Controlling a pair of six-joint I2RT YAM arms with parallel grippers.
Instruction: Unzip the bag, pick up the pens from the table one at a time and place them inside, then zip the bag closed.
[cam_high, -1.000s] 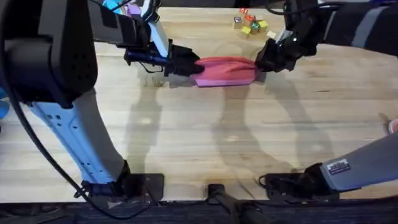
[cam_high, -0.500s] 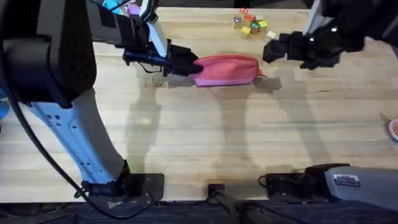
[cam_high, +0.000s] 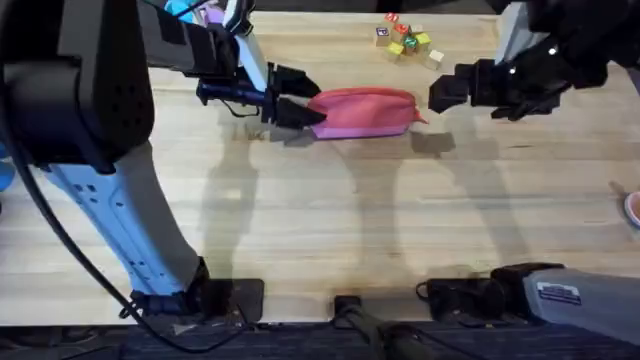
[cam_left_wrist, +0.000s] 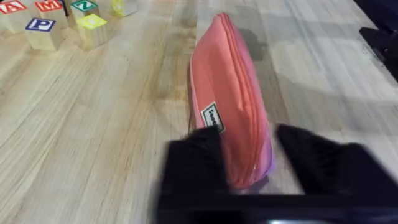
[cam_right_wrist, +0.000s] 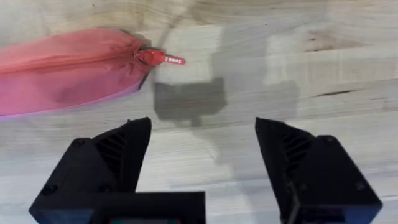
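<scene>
The pink bag (cam_high: 365, 110) lies on the table (cam_high: 330, 220) toward the far side, its zipper closed along the top. My left gripper (cam_high: 315, 100) is open, one finger on each side of the bag's left end (cam_left_wrist: 230, 99). Raised just right of the bag, my right gripper (cam_high: 440, 95) hangs open and holds nothing. In the right wrist view the gripper (cam_right_wrist: 202, 143) is above bare wood, with the red zipper pull (cam_right_wrist: 165, 59) at the end of the bag (cam_right_wrist: 62, 68). The pens are out of view.
Several letter blocks (cam_high: 405, 38) sit behind the bag near the far edge, also seen beside it (cam_left_wrist: 43, 31). Colourful items (cam_high: 200, 12) lie at the far left. The near half of the table is bare wood.
My right gripper has left the bag's right end, rising and moving right. The left gripper's fingers, closed on the bag's left end before, have spread apart.
</scene>
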